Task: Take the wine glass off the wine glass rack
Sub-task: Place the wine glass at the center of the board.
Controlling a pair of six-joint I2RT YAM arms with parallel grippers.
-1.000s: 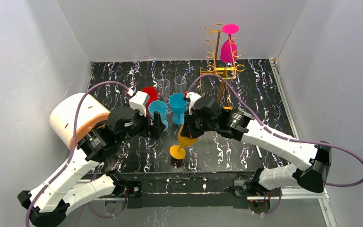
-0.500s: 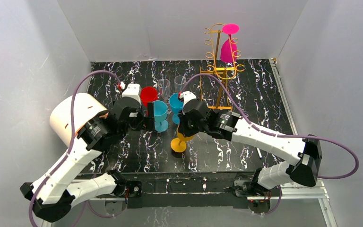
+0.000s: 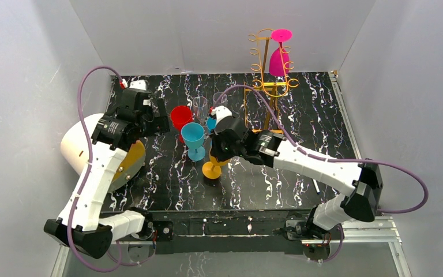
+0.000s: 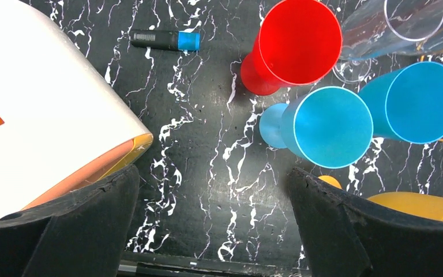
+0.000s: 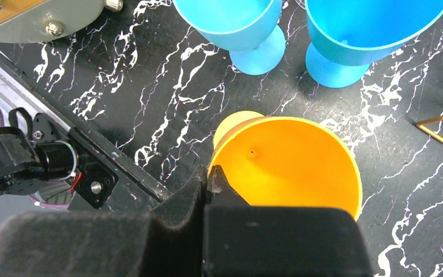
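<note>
A pink wine glass point(image 3: 278, 60) hangs upside down from the top hooks of the gold wire wine glass rack point(image 3: 271, 86) at the back right. My right gripper point(image 3: 219, 151) point(image 5: 207, 176) is shut on the rim of an orange wine glass point(image 5: 291, 161), one finger inside the bowl and one outside. That glass's foot point(image 3: 211, 170) is down at the table in the middle, and the glass stands nearly upright. My left gripper point(image 3: 157, 113) point(image 4: 212, 176) hovers open over bare table at the back left with nothing between its fingers.
A red glass point(image 3: 180, 117) point(image 4: 294, 43), two blue glasses point(image 3: 193, 137) point(image 4: 329, 127) point(image 4: 421, 101) and clear glasses point(image 3: 201, 105) stand clustered mid-table. A big white and orange cylinder point(image 3: 86, 141) lies at the left. A marker point(image 4: 164, 39) lies behind it. A wire of the rack's base point(image 5: 438, 124) shows near the orange glass.
My left arm has pulled away from the blue glass, up and to the back left. My right arm has carried the orange glass left and back and brought it nearly upright.
</note>
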